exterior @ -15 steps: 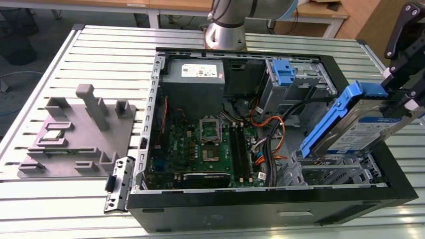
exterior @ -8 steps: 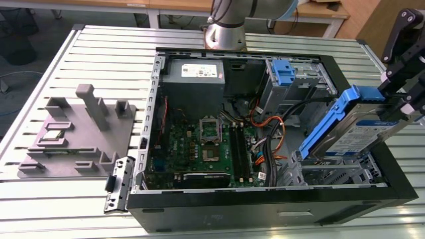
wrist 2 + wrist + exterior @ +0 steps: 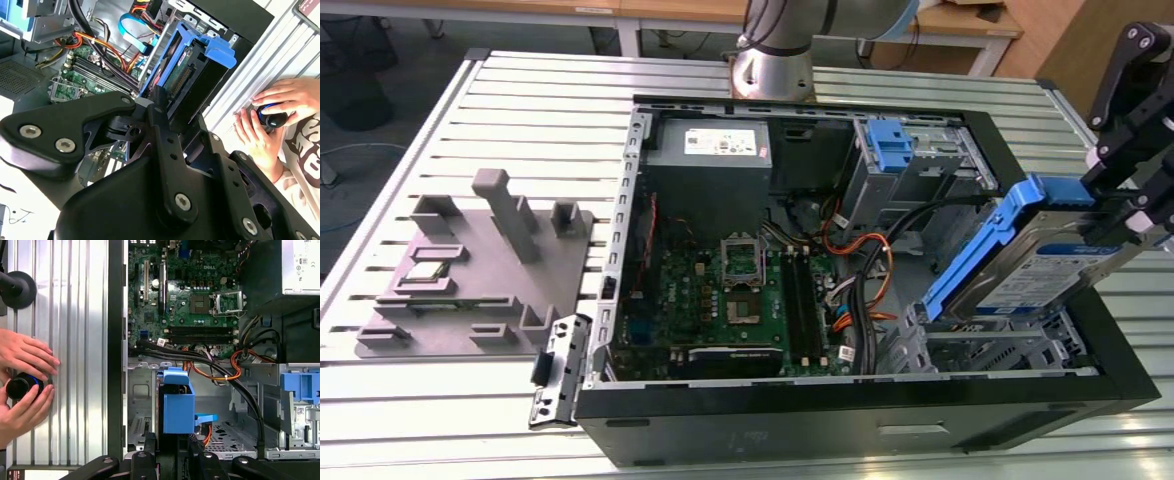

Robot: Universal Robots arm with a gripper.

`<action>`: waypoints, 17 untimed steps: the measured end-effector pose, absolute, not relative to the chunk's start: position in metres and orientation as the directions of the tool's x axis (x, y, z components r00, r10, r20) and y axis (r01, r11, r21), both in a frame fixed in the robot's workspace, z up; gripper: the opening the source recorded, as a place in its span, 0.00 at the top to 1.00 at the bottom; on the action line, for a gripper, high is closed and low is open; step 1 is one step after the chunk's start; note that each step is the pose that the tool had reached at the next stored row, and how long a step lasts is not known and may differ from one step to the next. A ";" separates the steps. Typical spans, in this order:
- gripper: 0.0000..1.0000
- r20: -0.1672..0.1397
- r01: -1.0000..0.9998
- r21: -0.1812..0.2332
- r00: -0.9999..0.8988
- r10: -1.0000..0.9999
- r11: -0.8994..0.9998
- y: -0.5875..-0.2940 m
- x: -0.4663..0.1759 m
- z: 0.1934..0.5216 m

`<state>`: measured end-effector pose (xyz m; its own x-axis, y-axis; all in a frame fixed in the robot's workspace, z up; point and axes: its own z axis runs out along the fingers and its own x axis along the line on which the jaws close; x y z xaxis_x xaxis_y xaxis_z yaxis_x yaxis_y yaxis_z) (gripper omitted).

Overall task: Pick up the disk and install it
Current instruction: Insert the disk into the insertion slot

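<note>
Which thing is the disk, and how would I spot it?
Find the open black computer case. At its end on the exterior view's right, the gripper holds the disk tilted. It is silver metal with blue side rails, unlike the blue bracket seated in the case.

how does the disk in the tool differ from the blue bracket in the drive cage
The disk is tilted above the case, held by the tool; the blue bracket sits slotted in the drive cage, untouched. The disk carries a silver drive with a label; the bracket looks bare. Both have blue plastic rails.
</note>
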<state>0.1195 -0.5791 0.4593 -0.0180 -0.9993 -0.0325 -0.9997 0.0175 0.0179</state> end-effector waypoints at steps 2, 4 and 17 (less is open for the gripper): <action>0.65 -0.032 -1.000 0.018 -0.018 -0.999 0.017 -0.579 0.120 0.458; 0.65 -0.032 -1.000 0.018 -0.018 -0.999 0.017 -0.579 0.120 0.458; 0.65 -0.032 -1.000 0.018 -0.018 -0.999 0.017 -0.579 0.119 0.455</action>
<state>0.1195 -0.5791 0.4553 -0.0179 -0.9993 -0.0315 -0.9997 0.0174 0.0178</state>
